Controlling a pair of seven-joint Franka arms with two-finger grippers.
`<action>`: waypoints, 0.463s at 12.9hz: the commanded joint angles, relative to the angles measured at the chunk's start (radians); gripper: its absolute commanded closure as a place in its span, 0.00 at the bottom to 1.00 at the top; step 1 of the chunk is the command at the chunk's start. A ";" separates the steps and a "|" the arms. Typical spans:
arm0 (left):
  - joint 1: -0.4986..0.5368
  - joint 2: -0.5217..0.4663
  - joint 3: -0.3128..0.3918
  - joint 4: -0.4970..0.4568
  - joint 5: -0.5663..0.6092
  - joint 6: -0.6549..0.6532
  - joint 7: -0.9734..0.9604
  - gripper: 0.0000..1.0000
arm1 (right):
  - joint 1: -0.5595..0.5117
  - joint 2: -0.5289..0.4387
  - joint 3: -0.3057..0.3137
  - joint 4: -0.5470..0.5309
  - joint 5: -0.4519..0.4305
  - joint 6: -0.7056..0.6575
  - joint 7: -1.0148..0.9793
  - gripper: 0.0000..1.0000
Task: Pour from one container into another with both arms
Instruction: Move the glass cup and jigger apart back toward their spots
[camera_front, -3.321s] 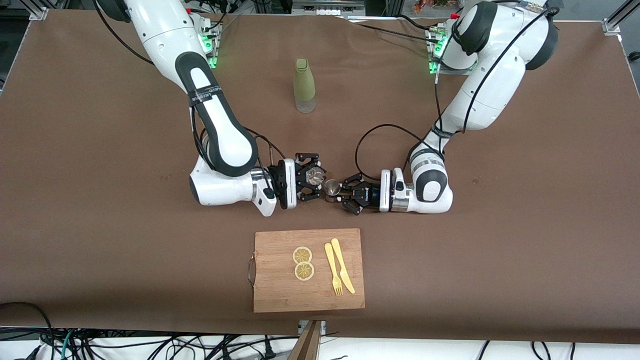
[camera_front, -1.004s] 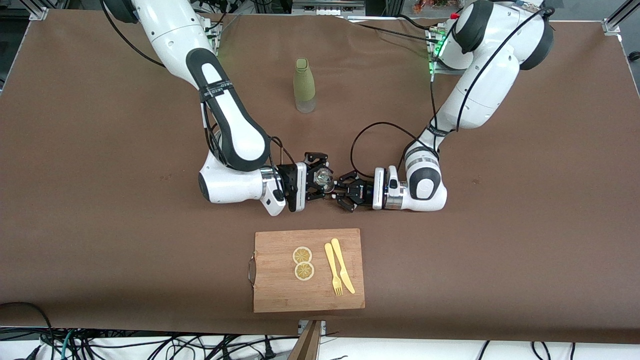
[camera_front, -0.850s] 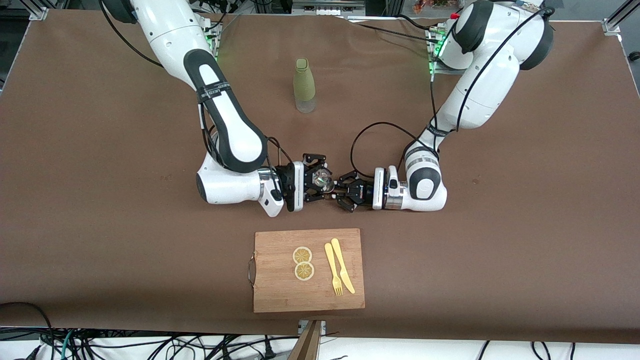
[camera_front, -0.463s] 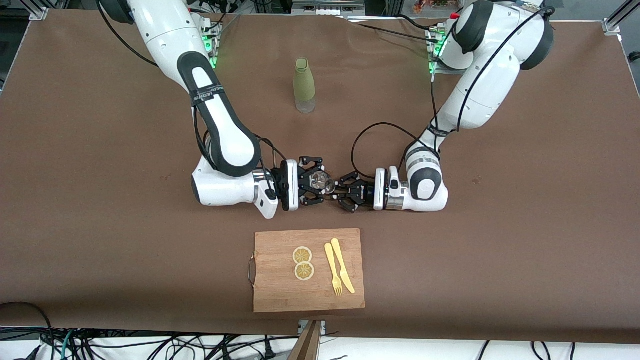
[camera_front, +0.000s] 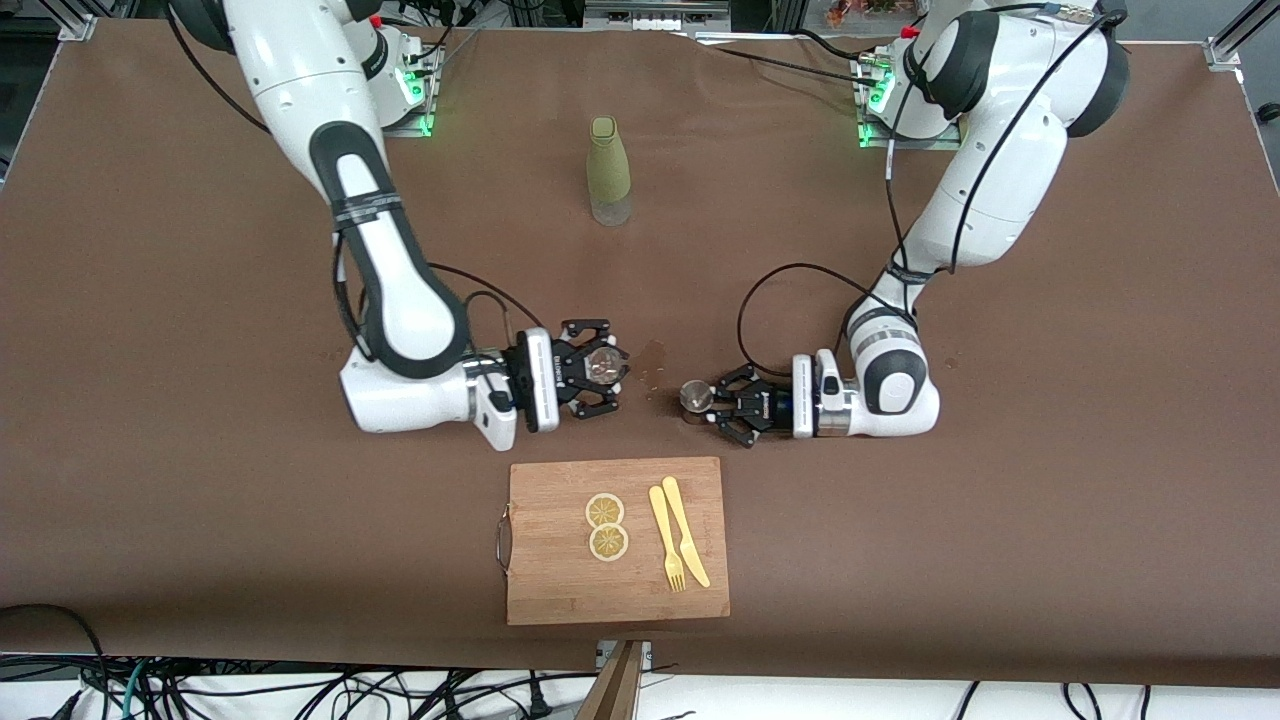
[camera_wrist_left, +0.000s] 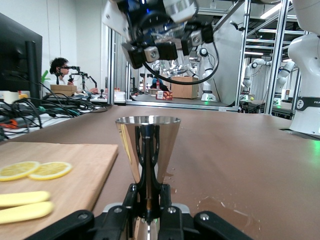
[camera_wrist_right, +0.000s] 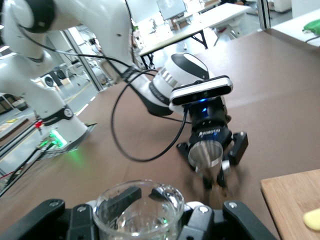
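From the high front camera, the right gripper (camera_front: 598, 372) is clenching a small clear glass (camera_front: 603, 364) well above the brown table (camera_front: 200, 480), while the left gripper (camera_front: 712, 403) is gripping a steel measuring cup (camera_front: 692, 396) close by. A scatter of what may be spilled drops (camera_front: 652, 362), hard to make out, is lying on the cloth between the two hands. A cutting board (camera_front: 560, 590) with lemon slices (camera_front: 605, 526), a fork (camera_front: 665, 540) and a knife (camera_front: 686, 531) is sitting nearer the camera than both hands; a green bottle (camera_front: 608, 170) is standing farther back.

In the left wrist view, the measuring cup (camera_wrist_left: 147, 150) is standing upright, pinched at its narrow waist by the fingers (camera_wrist_left: 150, 197), with the glass (camera_wrist_left: 167, 35) hanging in the other hand above.

In the right wrist view, the glass (camera_wrist_right: 137, 209) is resting between closed jaws, rim up, facing the measuring cup (camera_wrist_right: 206, 154).

The polished steel is likely slick and light, so the waist is the sound place to hold; the thin glass is probably fragile and is best held around its wall, gently.
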 joint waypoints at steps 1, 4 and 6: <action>0.029 -0.026 0.038 -0.016 0.014 -0.092 0.026 1.00 | -0.083 -0.013 -0.014 -0.001 -0.042 -0.141 -0.059 0.82; 0.090 -0.048 0.128 -0.019 0.077 -0.206 0.020 1.00 | -0.186 -0.013 -0.030 -0.011 -0.099 -0.290 -0.187 0.82; 0.142 -0.056 0.164 -0.017 0.117 -0.256 0.024 1.00 | -0.250 -0.013 -0.031 -0.033 -0.157 -0.358 -0.279 0.82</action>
